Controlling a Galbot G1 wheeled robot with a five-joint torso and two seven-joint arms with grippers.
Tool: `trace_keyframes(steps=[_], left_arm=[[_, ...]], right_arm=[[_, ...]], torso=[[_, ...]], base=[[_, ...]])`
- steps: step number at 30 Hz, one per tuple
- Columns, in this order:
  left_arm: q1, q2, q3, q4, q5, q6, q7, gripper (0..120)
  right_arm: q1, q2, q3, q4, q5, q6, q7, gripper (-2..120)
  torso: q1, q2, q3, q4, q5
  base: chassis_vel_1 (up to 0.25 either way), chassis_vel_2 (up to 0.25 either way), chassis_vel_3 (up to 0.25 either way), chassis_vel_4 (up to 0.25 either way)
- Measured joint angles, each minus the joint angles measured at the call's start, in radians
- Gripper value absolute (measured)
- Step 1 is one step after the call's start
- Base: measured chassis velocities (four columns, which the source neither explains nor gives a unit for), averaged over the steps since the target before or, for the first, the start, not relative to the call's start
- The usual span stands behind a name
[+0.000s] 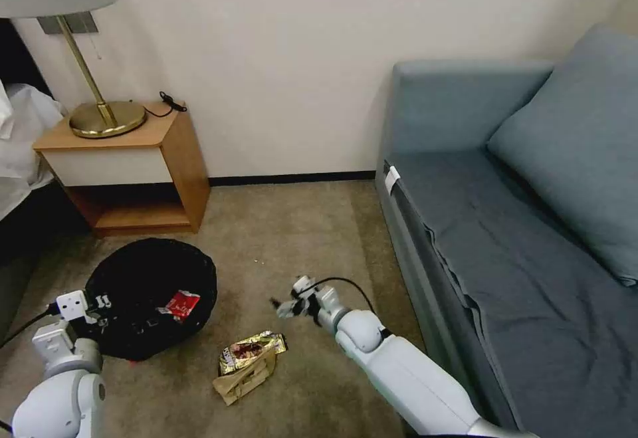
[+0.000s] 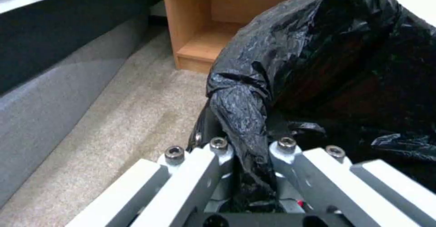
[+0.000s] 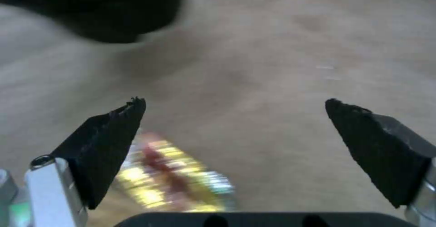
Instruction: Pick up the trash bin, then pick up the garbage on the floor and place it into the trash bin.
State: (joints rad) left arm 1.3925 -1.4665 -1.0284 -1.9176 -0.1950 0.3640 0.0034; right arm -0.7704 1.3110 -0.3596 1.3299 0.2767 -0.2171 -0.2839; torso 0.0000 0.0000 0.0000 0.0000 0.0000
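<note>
Trash bin: low round bin with a crinkled black plastic liner bag (image 1: pixel 149 298) draped over its rim, standing on the carpet in front of the nightstand, on the robot's left.
Bin contents: 1 crushed red-and-white paper carton (image 1: pixel 182 304) lying inside on the black liner.
Left gripper: (image 1: pixel 93 307) at the bin's near-left rim; in the left wrist view its fingers (image 2: pixel 218 152) are drawn close together with a bunched fold of the black liner pinched between them.
Right gripper: (image 1: pixel 287 307) out over bare carpet, right of the bin and just beyond the wrappers; in the right wrist view its 2 black-padded fingers (image 3: pixel 107 142) are spread wide with nothing between them.
Garbage on floor: crumpled gold-brown snack wrappers (image 1: pixel 249 358) lying on the carpet between the 2 arms, near the bin's right side but apart from it; they appear blurred in the right wrist view (image 3: pixel 175 176).
Floor: short-pile beige-brown carpet (image 1: pixel 292 232).
Nightstand: light wooden cabinet with an open lower shelf (image 1: pixel 129 172), against the wall behind the bin.
Lamp: brass-based table lamp with a pale shade (image 1: pixel 100 115) on the nightstand.
Sofa: blue-grey fabric sofa with 1 cushion (image 1: pixel 518 225), along the robot's right.
</note>
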Motion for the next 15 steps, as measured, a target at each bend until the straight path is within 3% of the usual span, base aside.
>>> trace_keyframes(steps=[5,15], left_arm=[[-0.003,-0.007,0.0,0.001,0.0,-0.002,0.0,3],[0.001,-0.021,-0.005,-0.011,-0.002,-0.005,0.0,3]], right_arm=[[0.042,-0.009,-0.079,0.024,0.009,-0.035,-0.113,100],[0.117,0.03,-0.219,-0.103,-0.04,0.001,-0.253,100]], torso=[[0.0,0.0,0.0,0.0,0.0],[0.0,0.0,0.0,0.0001,0.0]], base=[[0.0,0.0,0.0,0.0],[0.0,0.0,0.0,0.0]])
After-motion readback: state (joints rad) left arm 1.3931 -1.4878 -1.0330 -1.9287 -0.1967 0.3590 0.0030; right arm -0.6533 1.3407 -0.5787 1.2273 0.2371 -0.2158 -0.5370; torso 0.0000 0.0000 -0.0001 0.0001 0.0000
